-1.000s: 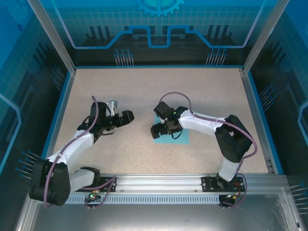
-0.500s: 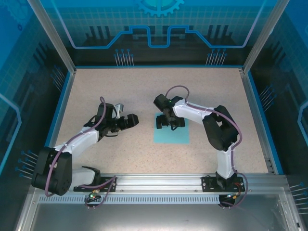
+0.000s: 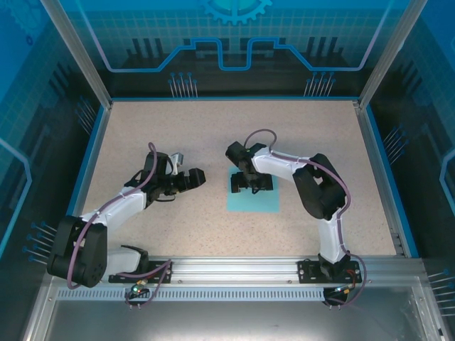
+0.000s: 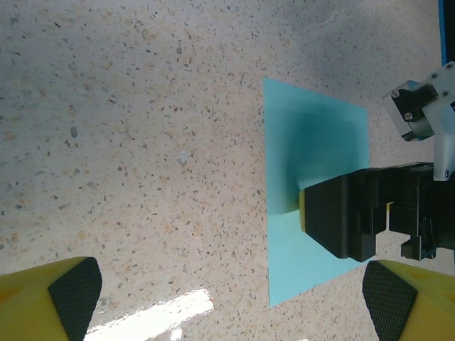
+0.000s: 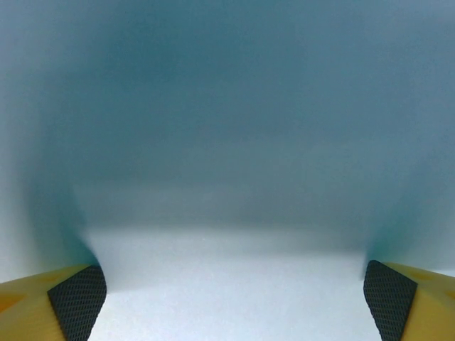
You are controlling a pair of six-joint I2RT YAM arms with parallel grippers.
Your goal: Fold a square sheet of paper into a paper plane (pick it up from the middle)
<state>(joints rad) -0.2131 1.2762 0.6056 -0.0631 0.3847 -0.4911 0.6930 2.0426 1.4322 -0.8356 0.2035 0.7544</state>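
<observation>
Tabletop (image 3: 178, 121), speckled beige within blue walls (image 3: 234, 42), bears the paper sheet (image 3: 254, 202); both jaws spread wide.

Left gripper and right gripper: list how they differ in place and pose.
The right gripper is low over the sheet, near its far edge; the left gripper is over bare table, apart from the sheet. The right gripper points down, so close that the sheet looks blurred in its wrist view; the left gripper is farther off, with the sheet sharp in its view. Both are open and hold nothing.
</observation>
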